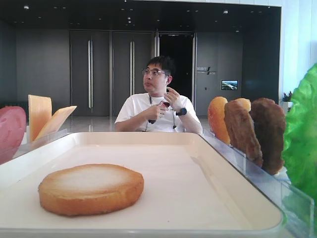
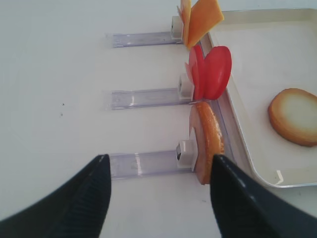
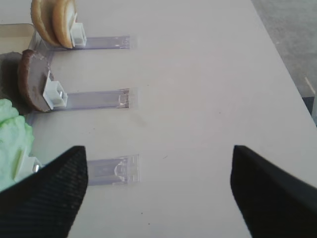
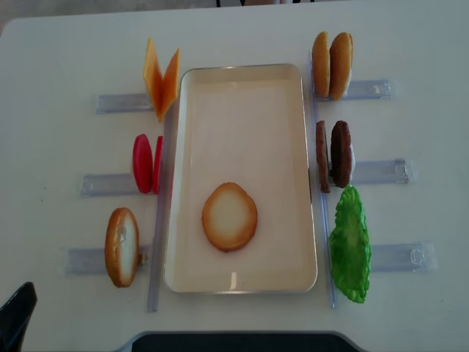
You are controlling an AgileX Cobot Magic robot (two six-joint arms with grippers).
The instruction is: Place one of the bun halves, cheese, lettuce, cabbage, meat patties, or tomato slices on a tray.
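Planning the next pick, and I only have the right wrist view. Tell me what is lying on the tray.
Observer: One bun half lies flat on the tray, pale face up, nearer the robot's end. Nothing else is on it.
Operator: List what stands along the tray's left side.
Observer: From far to near, all on edge: cheese slices, tomato slices, then a single upright bun half.
Operator: Report the left gripper.
Observer: The left gripper is open and empty. It points toward that upright bun half without touching it.
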